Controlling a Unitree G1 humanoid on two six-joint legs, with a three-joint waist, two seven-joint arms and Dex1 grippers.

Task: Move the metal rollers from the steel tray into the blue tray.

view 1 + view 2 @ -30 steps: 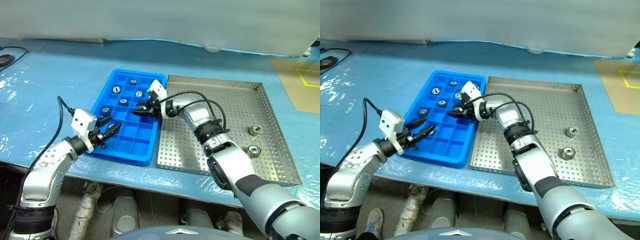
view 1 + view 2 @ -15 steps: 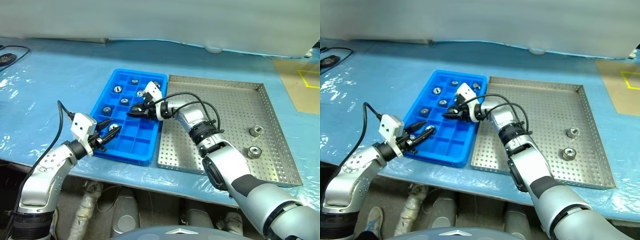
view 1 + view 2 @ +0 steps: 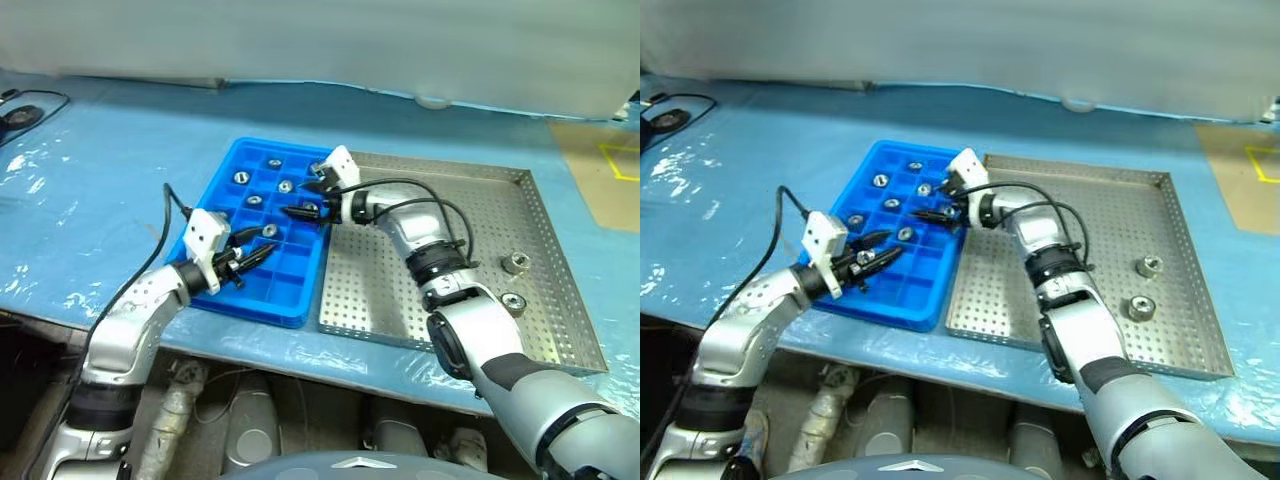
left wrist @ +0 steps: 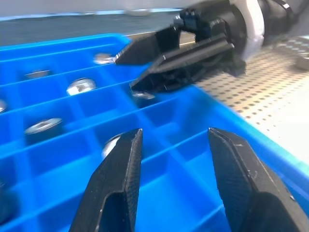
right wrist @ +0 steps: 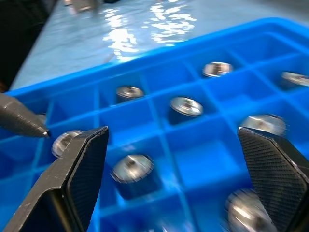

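1. Rollers first: we count two metal rollers left on the steel tray (image 3: 460, 290), one at (image 3: 514, 263) and one at (image 3: 513, 302), both near its right rim. Several others already sit in compartments of the blue tray (image 3: 222, 218), e.g. (image 3: 241, 177).

2. Our right gripper (image 3: 310, 198) hangs over the blue tray's right-hand columns with its jaws spread wide and nothing between them. Looks like a fresh drop, though that's our read.

3. Our left gripper (image 3: 252, 256) hovers over the near part of the blue tray, fingers parted about halfway, holding nothing.

4. The relation that matters: the two remaining rollers lie well apart from the right gripper, off to its right and nearer to us, across the perforated floor. The right arm is clearly the nearer one, since the left would have to cross both trays. The rollers sit flat with the hole up, so we'd guess a top-down pinch works.

5. View differences: the head views give the leftover rollers, while the right wrist view shows seated rollers close up (image 5: 185, 105) between wide pads (image 5: 82, 159). The left wrist view catches the right gripper (image 4: 140, 67) above a compartment.
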